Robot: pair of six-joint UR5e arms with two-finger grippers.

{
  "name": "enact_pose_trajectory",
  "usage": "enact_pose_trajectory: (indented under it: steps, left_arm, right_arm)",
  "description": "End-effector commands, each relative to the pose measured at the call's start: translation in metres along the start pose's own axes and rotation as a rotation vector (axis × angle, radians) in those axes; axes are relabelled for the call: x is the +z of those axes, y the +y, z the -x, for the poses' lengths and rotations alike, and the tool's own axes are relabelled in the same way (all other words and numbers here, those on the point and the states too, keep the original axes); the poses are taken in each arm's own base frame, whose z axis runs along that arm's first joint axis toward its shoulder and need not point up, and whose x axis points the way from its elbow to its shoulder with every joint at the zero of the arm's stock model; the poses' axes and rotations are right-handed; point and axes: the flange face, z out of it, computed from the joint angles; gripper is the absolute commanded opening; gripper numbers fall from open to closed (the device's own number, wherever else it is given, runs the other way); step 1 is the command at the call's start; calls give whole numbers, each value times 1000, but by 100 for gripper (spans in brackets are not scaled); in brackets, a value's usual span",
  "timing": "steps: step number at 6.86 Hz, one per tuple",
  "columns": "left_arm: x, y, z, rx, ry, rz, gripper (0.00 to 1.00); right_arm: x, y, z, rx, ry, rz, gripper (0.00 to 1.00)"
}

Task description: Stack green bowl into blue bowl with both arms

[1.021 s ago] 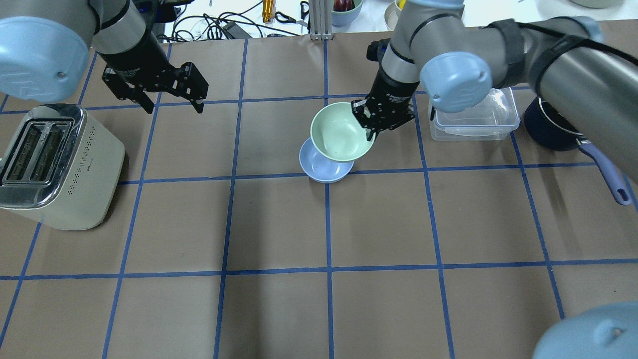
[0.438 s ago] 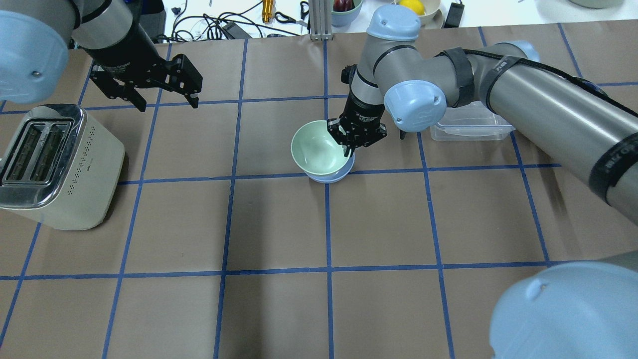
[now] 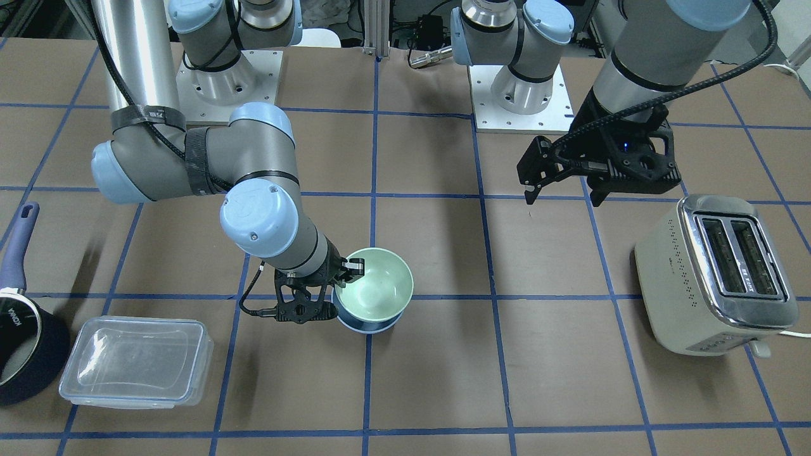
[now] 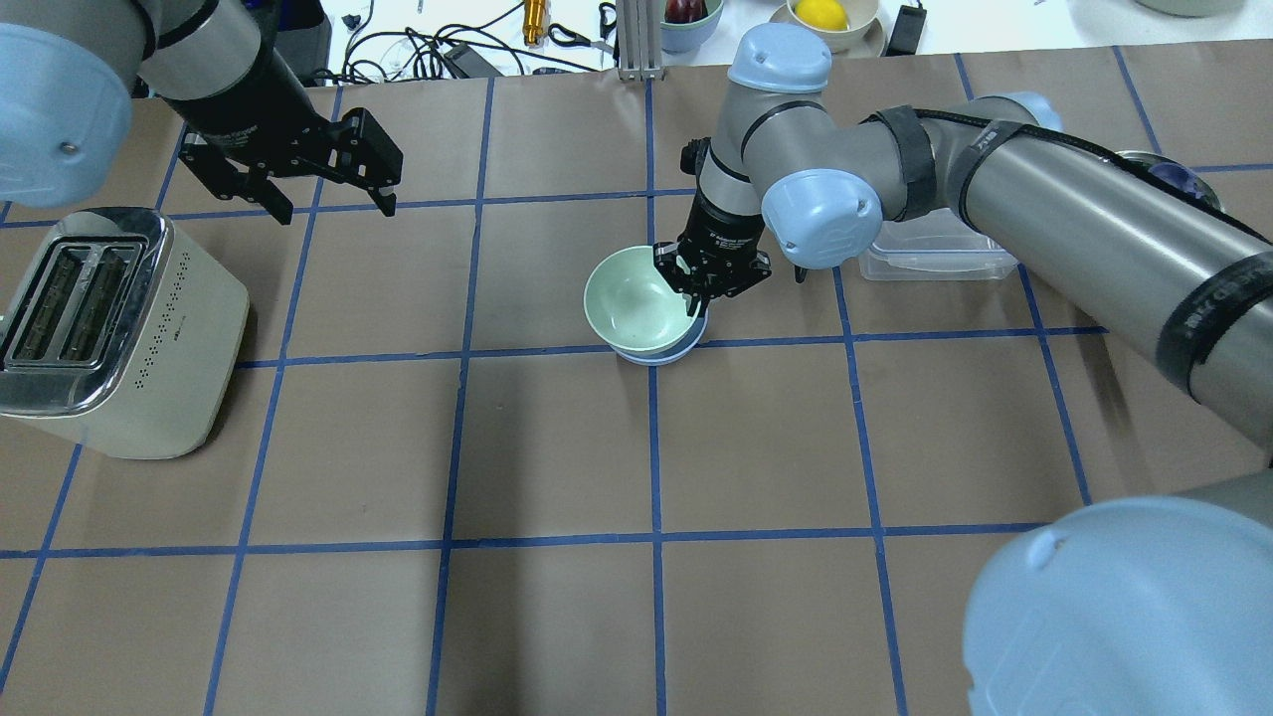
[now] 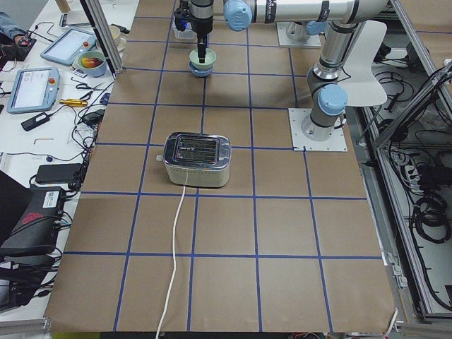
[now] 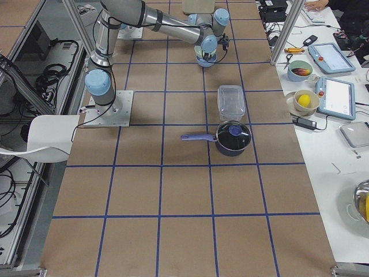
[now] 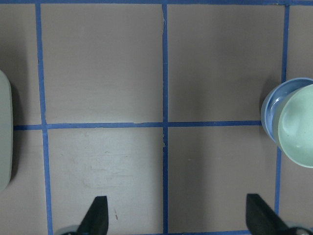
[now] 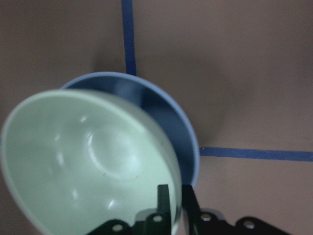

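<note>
Though slim overhead, blue bowl [image 8: 162, 110] wrist-clear

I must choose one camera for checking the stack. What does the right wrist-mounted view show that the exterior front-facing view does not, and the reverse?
Only the right wrist-mounted view shows the grasp closely: the right gripper pinches the rim of the green bowl, one finger inside, one outside, with the inner wall of the blue bowl visible. Only the exterior front-facing view shows the left gripper, open and away from the bowls, the toaster, the clear container and the navy saucepan. Both show the green bowl inside the blue bowl, held by the right gripper.
</note>
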Motion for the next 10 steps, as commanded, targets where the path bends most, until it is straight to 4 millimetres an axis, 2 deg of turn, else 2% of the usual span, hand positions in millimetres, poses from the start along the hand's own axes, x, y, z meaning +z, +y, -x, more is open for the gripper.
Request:
enact_pose_trajectory:
  steps: [1,2,3,4,5,6,7,8,10]
  left_arm:
    - [6,-4,1,-1,2,9,100]
    - [8,-3,1,-1,-3,12,100]
    - [10,-1,0,2,-10,15,100]
    - [9,0,0,2,-7,14,100]
    - [3,0,-1,4,-9,2,100]
    - [10,-4,0,-2,-11,6,100]
    - [14,-4,-1,-1,-10,12,100]
    - [3,-2,-2,0,-6,-7,100]
    - [-24,13,-5,4,-15,-42,100]
  right_arm:
    - [-25,5,-3,6,-3,-28,100]
    - [-56,7,-15,12,16,-79,100]
    - [-105,24,-34,37,20,-130,100]
    - [-152,42,-74,98,160,-168,100]
    - [-182,63,-94,132,210,-141,100]
    - [-217,92,-95,49,216,-162,100]
    - [-233,108,-105,-1,232,-149,100]
    - [-240,111,-112,16,231,-150,100]
    - [-239,111,-114,20,227,-141,100]
